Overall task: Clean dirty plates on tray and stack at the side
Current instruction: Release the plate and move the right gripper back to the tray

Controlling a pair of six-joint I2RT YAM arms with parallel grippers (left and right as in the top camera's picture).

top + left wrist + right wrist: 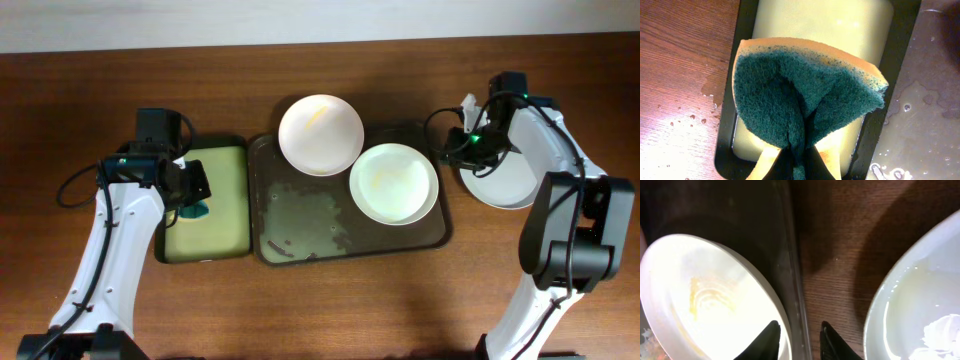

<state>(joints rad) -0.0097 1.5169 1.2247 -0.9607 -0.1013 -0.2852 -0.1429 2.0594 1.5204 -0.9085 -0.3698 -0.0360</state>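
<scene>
The dark brown tray (300,220) lies mid-table, its floor wet. One white plate (320,133) with a yellowish smear sits at its back edge. A second plate (393,183) sits at its right end. A third plate (510,180) lies on the table to the right of the tray, partly under my right arm. My left gripper (192,195) is shut on a green-and-orange sponge (805,95) over the small tray. My right gripper (457,145) is open and empty. In the right wrist view its fingers (800,340) straddle the tray rim (790,280), between a smeared plate (705,300) and the table plate (920,305).
A smaller dark tray with a pale yellow-green inside (225,215) lies against the brown tray's left side; it also shows in the left wrist view (742,50). Water drops lie on the wooden table (685,110) to its left.
</scene>
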